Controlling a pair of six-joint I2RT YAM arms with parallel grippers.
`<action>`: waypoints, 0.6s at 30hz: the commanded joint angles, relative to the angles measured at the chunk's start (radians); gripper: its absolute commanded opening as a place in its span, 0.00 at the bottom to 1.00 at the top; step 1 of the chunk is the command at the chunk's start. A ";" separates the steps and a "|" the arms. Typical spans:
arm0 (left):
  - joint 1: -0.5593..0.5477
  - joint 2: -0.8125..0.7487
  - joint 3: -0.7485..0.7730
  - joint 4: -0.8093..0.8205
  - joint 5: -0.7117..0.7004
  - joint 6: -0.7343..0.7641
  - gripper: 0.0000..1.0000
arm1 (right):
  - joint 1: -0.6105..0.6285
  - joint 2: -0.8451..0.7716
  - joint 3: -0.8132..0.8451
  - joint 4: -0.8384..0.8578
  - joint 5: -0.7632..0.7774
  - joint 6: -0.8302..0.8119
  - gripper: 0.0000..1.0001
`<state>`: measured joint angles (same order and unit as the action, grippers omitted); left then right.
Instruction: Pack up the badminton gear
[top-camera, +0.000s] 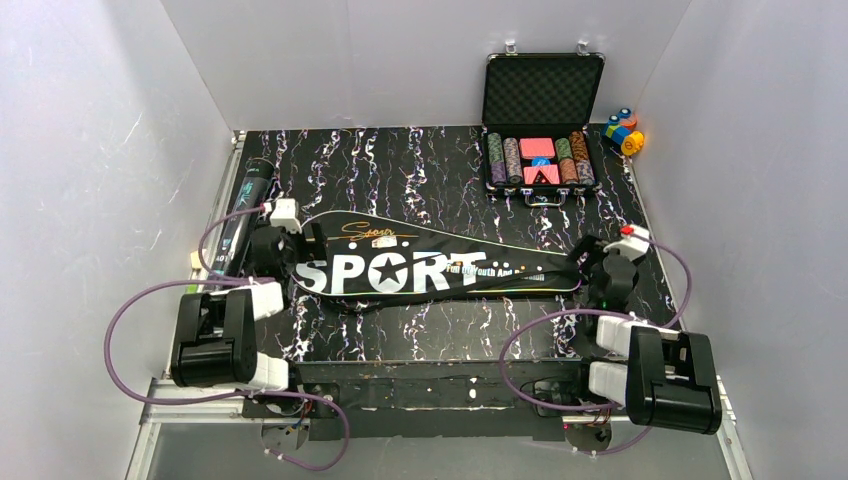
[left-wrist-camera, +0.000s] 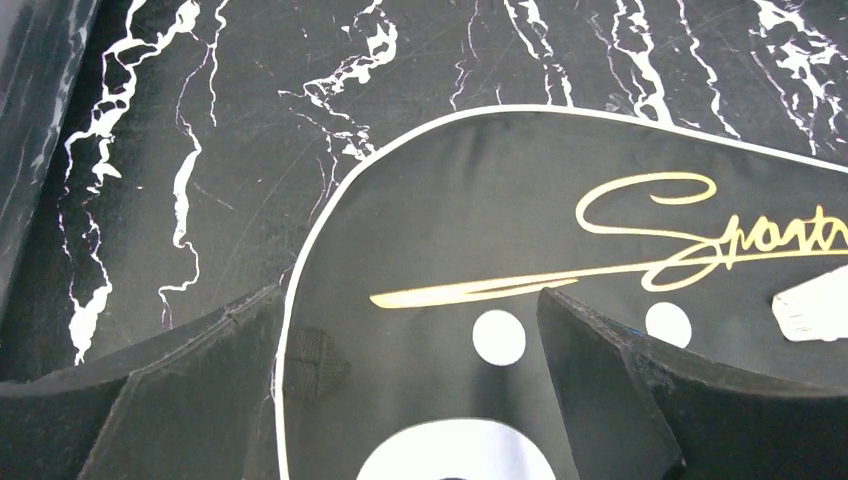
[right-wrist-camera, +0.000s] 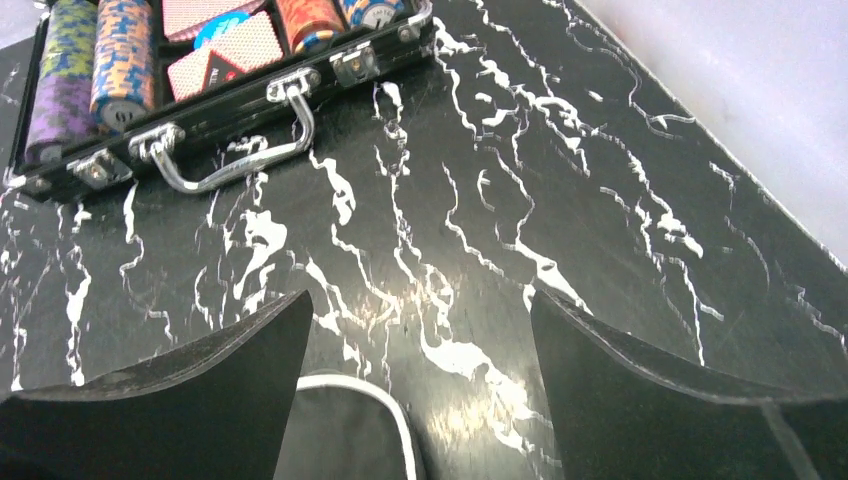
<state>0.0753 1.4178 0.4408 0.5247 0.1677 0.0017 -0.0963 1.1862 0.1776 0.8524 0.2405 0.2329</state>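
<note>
Marbled blk tabletop — matte racket-shaped bag

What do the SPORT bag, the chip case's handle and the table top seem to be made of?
SPORT bag: probably synthetic fabric, matte black, with printed letters and white piping on its edge. Case handle: shiny metal, judging by its bright reflections. Table top: glossy black with white marble-like veins; real stone or printed film, I cannot tell.

Plain white walls on three sides; black white-veined marble tabletop; even light.
</note>
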 joint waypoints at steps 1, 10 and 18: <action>0.006 -0.020 -0.166 0.459 0.025 -0.032 0.98 | 0.036 0.003 -0.140 0.393 0.033 -0.049 0.89; -0.002 0.061 -0.126 0.427 0.028 -0.011 0.98 | 0.147 0.128 -0.004 0.267 0.062 -0.156 0.89; -0.013 0.066 -0.142 0.470 0.011 -0.011 0.98 | 0.066 0.134 0.068 0.148 -0.034 -0.121 0.90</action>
<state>0.0681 1.4975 0.3019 1.0016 0.1959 -0.0189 -0.0219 1.3369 0.2527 1.0386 0.2321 0.1093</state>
